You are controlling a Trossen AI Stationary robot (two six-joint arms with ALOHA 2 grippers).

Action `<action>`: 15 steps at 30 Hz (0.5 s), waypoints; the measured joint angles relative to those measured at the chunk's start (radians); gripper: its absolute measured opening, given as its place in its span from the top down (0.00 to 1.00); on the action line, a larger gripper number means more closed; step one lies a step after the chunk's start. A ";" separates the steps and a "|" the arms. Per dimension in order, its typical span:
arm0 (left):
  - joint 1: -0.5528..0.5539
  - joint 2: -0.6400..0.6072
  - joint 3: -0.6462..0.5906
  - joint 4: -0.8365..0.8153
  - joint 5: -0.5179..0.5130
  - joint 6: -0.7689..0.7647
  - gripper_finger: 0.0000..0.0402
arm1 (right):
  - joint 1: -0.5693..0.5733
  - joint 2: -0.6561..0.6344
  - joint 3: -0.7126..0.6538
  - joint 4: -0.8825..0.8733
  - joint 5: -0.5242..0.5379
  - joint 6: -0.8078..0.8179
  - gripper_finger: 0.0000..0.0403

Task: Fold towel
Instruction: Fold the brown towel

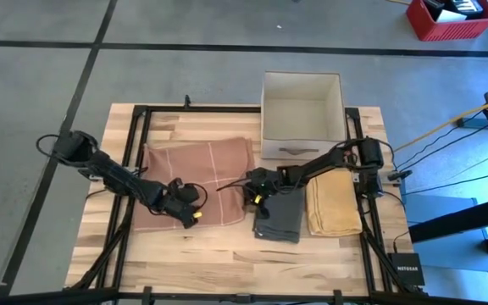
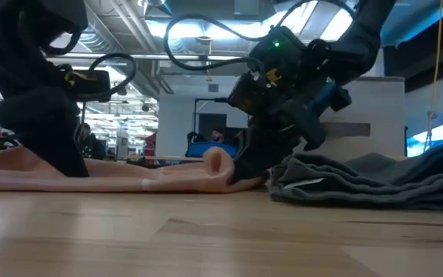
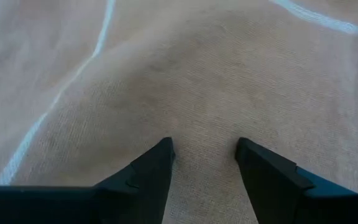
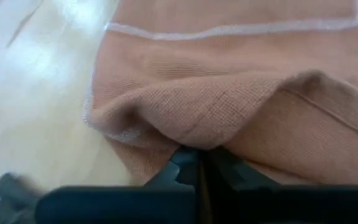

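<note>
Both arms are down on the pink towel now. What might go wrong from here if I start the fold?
1. The right gripper is shut on only a small pinch of the pink towel's edge, so the cloth may slip out when lifted.
2. The left gripper is open, pressing on the towel without holding it, so a lift could be lopsided.
3. The grey towel lies right beside the right gripper and could get dragged along.

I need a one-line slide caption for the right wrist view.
Right gripper, jaws shut, pinching the edge of the pink towel above the wooden table.
</note>
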 joint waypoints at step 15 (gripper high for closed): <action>-0.023 0.070 0.003 -0.003 -0.057 -0.089 0.56 | 0.025 -0.236 -0.001 -0.363 -0.022 0.059 0.96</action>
